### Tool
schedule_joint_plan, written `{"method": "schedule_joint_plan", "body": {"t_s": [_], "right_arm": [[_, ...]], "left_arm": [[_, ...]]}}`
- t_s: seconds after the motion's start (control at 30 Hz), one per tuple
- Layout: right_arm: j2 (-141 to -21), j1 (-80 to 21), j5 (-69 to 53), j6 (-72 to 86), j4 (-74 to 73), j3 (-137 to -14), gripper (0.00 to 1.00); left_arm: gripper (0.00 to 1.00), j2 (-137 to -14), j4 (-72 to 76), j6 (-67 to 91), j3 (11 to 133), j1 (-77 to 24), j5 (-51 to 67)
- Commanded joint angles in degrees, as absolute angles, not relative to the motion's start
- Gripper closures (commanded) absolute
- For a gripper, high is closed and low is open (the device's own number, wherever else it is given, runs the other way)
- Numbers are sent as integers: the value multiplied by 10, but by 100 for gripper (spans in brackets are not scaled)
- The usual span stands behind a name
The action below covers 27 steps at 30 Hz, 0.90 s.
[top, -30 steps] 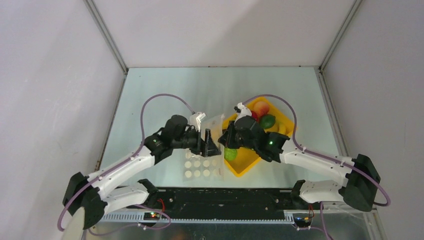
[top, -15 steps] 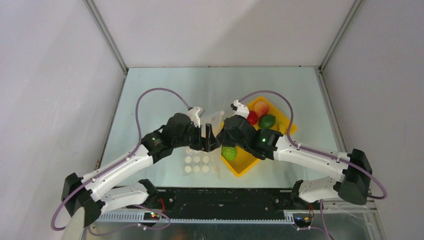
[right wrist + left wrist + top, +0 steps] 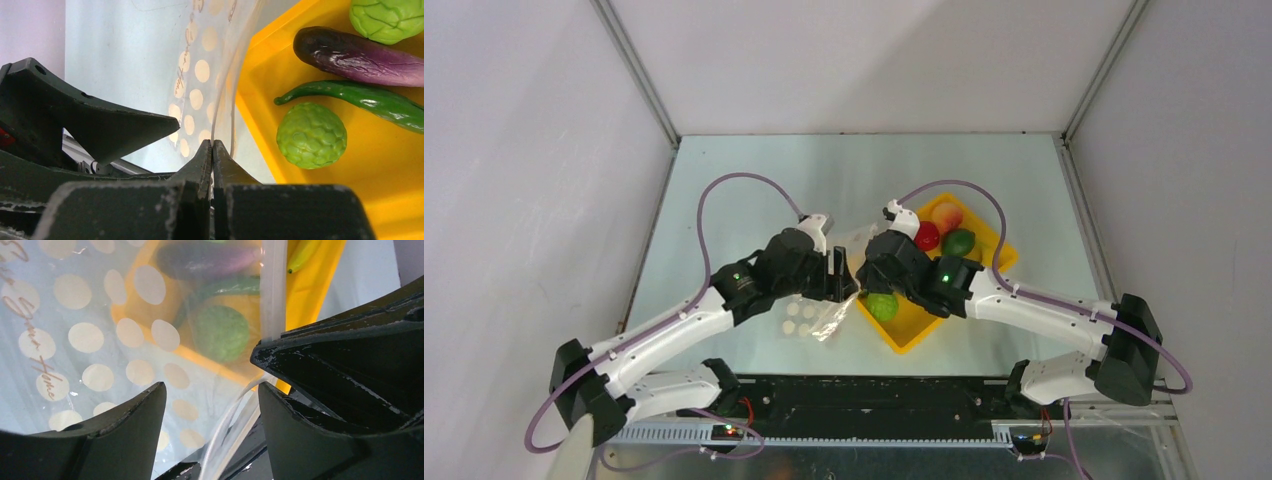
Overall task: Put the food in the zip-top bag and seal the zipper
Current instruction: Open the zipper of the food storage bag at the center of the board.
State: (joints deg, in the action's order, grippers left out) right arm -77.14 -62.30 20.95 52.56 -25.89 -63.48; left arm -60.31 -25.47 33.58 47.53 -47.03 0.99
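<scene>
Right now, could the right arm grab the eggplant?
Probably not yet: its tool is shut on the edge of the bag. The eggplant lies uncovered in the tray close by, so once it lets go the way looks free.

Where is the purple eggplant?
In the right wrist view, the purple eggplant lies in the yellow tray, between a green round fruit and the green chili pepper.

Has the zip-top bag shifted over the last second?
Yes. The zip-top bag drew back from the black front rail, bunching beside the yellow tray.
</scene>
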Motion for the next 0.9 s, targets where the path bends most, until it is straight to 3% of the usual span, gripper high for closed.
{"method": "schedule_joint_plan", "body": {"t_s": [0.0,0.27,0.87], "right_arm": [[-775,-629,222,540,-263,-672,100],[-779,-623,201,540,-247,-676,100],[-781,-584,155,596,-265,-678,100]], "left_arm": [[28,-617,-276,334,507,-488,-71],[34,-648,-272,316,518,-504,-82],[30,-639,-208,315,503,-550,-71]]}}
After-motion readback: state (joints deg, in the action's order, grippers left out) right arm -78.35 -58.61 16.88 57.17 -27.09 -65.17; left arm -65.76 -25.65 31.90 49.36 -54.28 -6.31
